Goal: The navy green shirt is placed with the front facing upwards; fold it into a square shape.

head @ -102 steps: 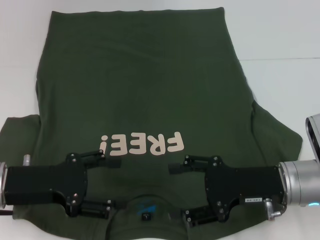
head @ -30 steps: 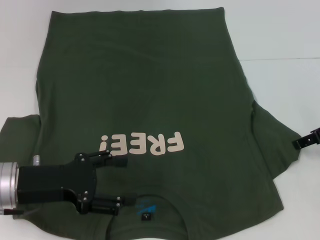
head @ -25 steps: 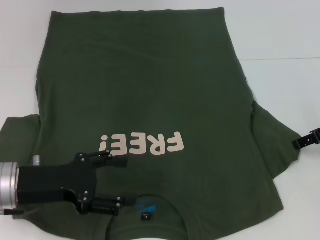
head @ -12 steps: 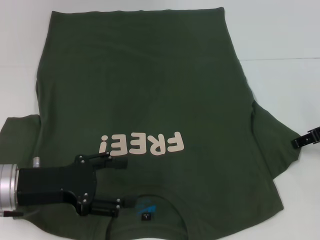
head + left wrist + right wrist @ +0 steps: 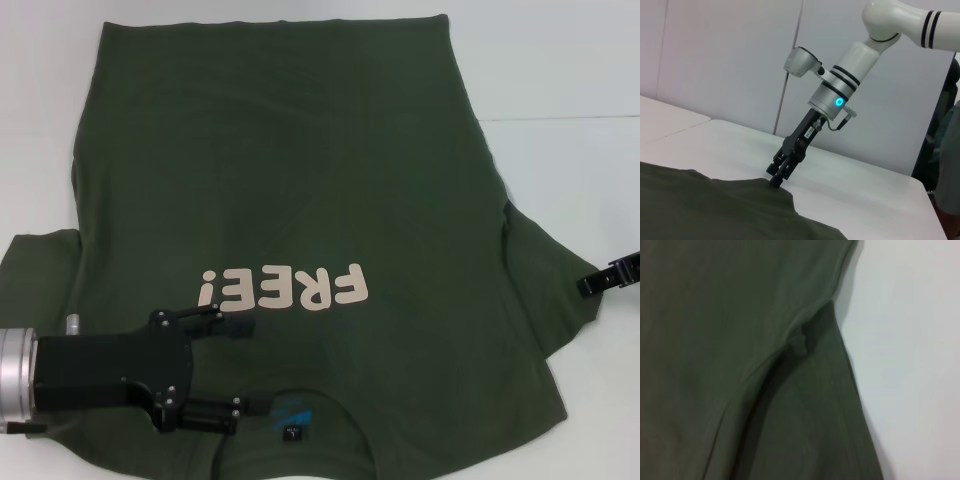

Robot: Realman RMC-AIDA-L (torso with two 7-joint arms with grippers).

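White surface (image 5: 560, 70) carries one navy green shirt (image 5: 290, 180), spread flat, front up, one pale "FREE!" print (image 5: 283, 289) near centre, one neck label (image 5: 290, 432) at 6 o'clock, hem at 12 o'clock; two pincers in view; left pincer (image 5: 246, 364) over the chest at 7 o'clock, fingers spread apart, grasping nothing; right pincer (image 5: 588, 286) at the sleeve edge at 3 o'clock, tip touching the fabric, cannot tell if clenched or released.
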